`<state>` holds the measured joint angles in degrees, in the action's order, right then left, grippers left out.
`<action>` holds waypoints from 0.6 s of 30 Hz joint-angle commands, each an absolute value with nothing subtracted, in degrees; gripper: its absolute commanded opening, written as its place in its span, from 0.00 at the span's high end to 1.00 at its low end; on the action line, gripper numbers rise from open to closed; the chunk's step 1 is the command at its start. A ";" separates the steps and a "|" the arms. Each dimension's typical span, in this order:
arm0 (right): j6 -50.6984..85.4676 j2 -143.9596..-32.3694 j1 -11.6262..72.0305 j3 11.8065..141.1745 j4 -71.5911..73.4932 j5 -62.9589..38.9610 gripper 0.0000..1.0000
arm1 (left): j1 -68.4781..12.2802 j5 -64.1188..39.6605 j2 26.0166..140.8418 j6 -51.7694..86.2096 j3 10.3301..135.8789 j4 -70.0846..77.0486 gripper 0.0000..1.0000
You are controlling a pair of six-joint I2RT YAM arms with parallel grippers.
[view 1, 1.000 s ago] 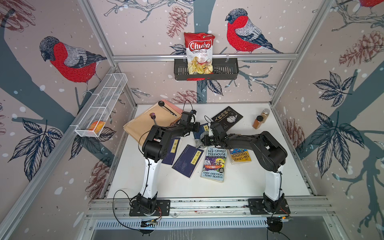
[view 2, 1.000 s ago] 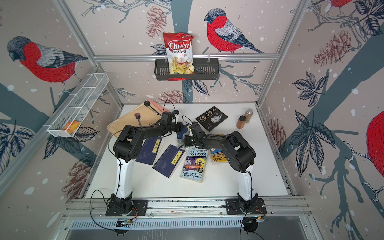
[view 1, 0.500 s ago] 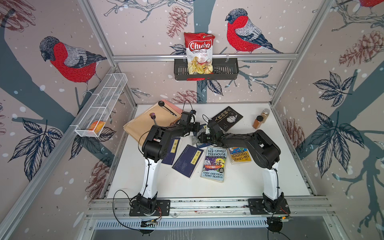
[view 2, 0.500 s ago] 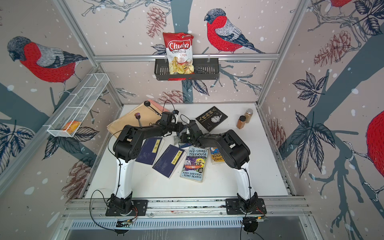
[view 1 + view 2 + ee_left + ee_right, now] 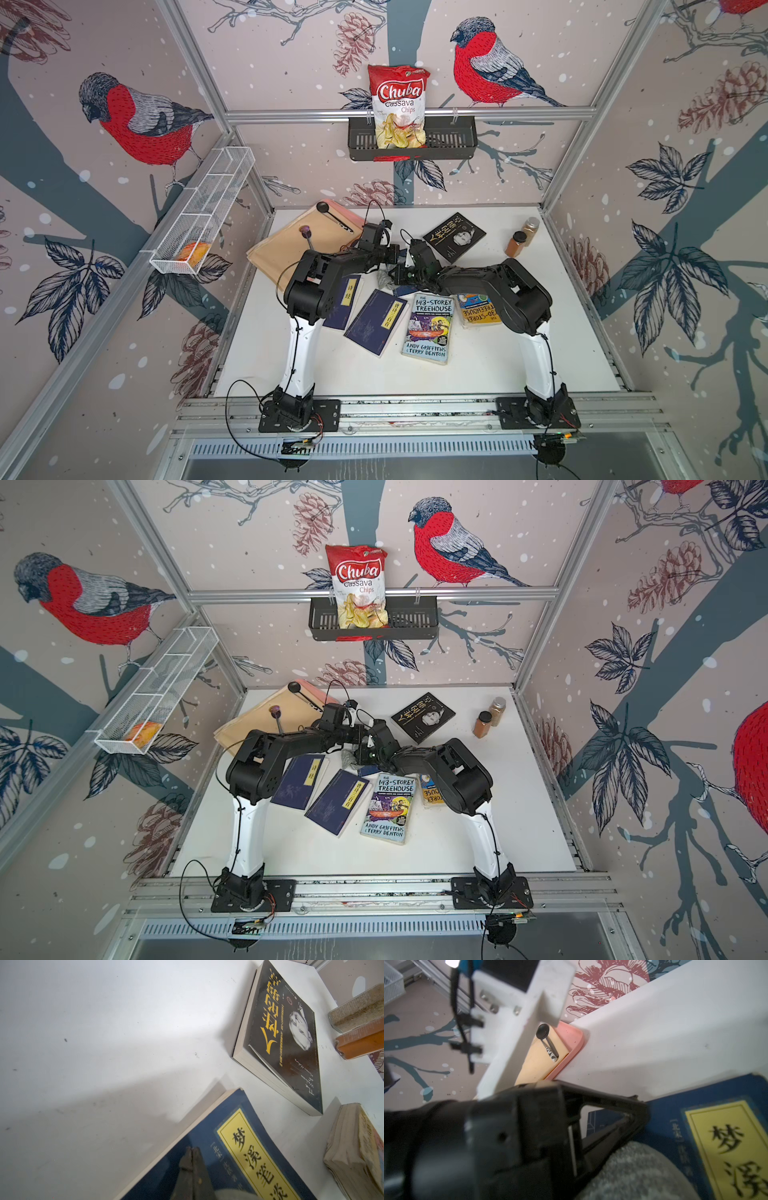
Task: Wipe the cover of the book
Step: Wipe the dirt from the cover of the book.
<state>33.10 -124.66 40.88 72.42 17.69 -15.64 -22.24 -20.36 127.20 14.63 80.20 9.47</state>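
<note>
Grey cloth point(image 5: 635, 1174) moved left over the blue book point(image 5: 670, 1118) since a second ago | book lay mid table point(image 5: 478, 374) between both arms | right pincer point(image 5: 394, 275) clamped the cloth | left pincer point(image 5: 192, 1157) shut, pinning cover | I judged wiping under way

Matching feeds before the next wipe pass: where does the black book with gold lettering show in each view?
Both top views: black book lies near the back, right of centre.
Left wrist: beyond the blue book.
Right wrist: not in it.
Shared landmark: orange spice jar beside it, in the top and left wrist views.
</note>
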 commanded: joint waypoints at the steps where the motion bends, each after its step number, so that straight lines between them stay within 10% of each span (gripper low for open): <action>1: 33.55 -125.09 40.31 71.07 4.13 -10.20 0.89 | -22.26 -19.82 128.01 14.51 79.24 -5.45 1.00; 18: 34.48 -126.21 38.44 69.76 6.25 -9.12 0.89 | -22.25 -21.05 127.40 13.87 79.47 -5.45 1.00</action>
